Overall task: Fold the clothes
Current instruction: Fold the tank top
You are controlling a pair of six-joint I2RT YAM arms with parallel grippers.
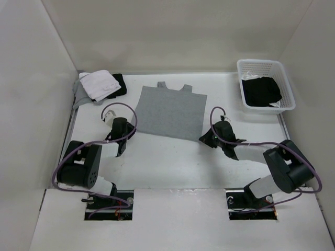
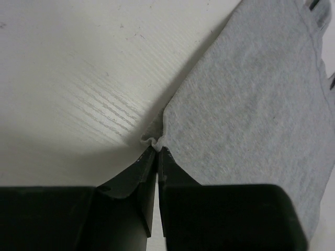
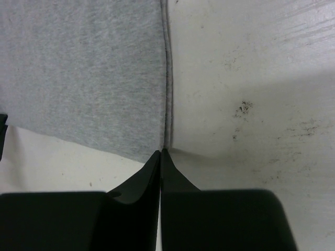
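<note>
Two grippers and one gray top appear here. Nearest you, the left gripper has its jaws pressed together on the top's near-left corner, where a small pucker of fabric bunches at the tips. The right gripper has its jaws likewise pressed together, at the near-right corner where the stitched side edge meets the bottom hem. You therefore hold the garment at both near corners, one per gripper, with the rest of it stretching away from the fingertips. The top is a plain heather-gray knit, sleeveless, lying flat and opened out in a single spread on the white table. Its hem is toward you and its two shoulder straps and scooped neck are at the far edge. It sits near the middle of the table, turned slightly so that the right end of the hem lies closer to you than the left. Farther off, at the far right, note one white basket containing one black garment. At the far left lies one folded white cloth, with a second black piece touching its right side, both well apart from the top.
</note>
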